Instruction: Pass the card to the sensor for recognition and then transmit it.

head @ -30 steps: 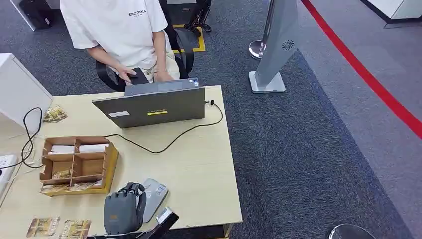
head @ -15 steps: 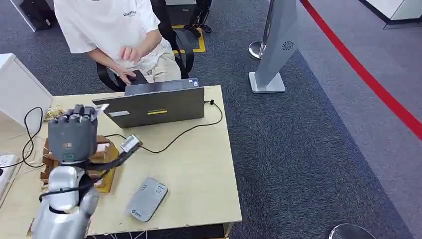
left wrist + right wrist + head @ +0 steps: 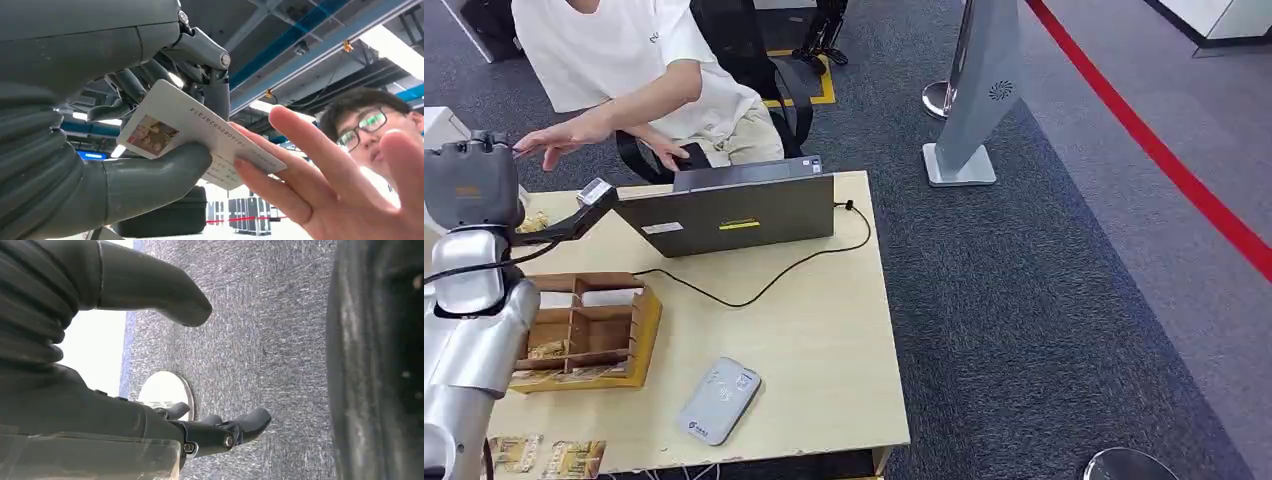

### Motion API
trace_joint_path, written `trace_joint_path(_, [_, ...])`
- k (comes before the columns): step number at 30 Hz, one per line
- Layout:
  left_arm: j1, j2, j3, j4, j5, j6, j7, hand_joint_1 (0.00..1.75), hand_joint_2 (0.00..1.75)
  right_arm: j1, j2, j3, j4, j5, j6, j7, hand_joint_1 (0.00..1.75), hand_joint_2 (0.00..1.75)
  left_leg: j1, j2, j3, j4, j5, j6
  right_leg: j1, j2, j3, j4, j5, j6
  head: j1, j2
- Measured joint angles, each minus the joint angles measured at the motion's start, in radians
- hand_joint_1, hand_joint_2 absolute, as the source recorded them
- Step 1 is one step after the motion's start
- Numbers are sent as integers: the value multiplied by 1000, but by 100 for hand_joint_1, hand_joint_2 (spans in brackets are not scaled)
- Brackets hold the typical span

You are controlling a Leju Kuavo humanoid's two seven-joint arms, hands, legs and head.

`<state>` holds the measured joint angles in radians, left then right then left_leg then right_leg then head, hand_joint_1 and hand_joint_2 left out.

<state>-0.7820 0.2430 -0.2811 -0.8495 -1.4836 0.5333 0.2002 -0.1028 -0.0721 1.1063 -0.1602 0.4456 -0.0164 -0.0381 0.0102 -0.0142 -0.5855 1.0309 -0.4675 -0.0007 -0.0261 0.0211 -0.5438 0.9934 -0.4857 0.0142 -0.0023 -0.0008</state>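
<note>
Up ahead, the table (image 3: 824, 340) carries a laptop (image 3: 734, 212) at its far edge, a cardboard organiser (image 3: 584, 330) toward my left, and the grey sensor (image 3: 720, 400) lying flat near the front edge. Behind the table a seated person (image 3: 624, 60) stretches an open hand (image 3: 559, 140) out toward my raised left hand (image 3: 469, 185). My left hand is clamped on the card (image 3: 195, 132), thumb (image 3: 150, 180) under its face and fingers (image 3: 210, 70) on its other side, well above the table and clear of the sensor. Its long axis runs from my palm out toward the person, the free short end pointing at them, and their fingertips (image 3: 260, 175) touch that end. My right hand (image 3: 220, 432) hangs over the carpet, holding nothing, fingers loosely curled and apart from the thumb.
</note>
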Motion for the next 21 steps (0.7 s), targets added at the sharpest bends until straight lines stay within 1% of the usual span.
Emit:
trace_joint_path(3, [-7, 1, 0, 27, 2, 0, -19, 0, 175, 0, 0, 0, 0, 0, 0, 8, 0, 175, 0, 0, 0, 0, 0, 0, 0, 0, 0, 0, 0, 0, 0, 0])
trace_joint_path(5, [-7, 1, 0, 37, 2, 6, -21, 0, 175, 0, -1, 0, 0, 0, 0, 10, 0, 175, 0, 0, 0, 0, 0, 0, 0, 0, 0, 0, 0, 0, 0, 0])
trace_joint_path(10, [4, 0, 0, 43, 3, 27, -42, 0, 175, 0, -1, -1, 0, -2, -4, 8, 0, 175, 0, 0, 0, 0, 0, 0, 0, 0, 0, 0, 0, 0, 0, 0])
trace_joint_path(12, [28, -1, 0, 26, 5, 21, -53, 0, 175, 2, -1, -2, 0, -3, -8, 6, 0, 175, 0, 0, 0, 0, 0, 0, 0, 0, 0, 0, 0, 0, -1, 0])
trace_joint_path(15, [88, -5, 1, -41, 14, 8, -76, 0, 175, 9, -1, -8, 0, -9, -20, 7, 0, 175, 0, 0, -1, 0, 0, 0, 0, 0, 0, 0, 0, 0, 0, 0])
trace_joint_path(21, [90, -5, 1, -45, 15, 7, -77, 0, 175, 9, -1, -8, 0, -10, -21, 7, 0, 175, 0, 0, -1, 0, 0, 0, 0, 0, 0, 0, 0, 0, 0, 0])
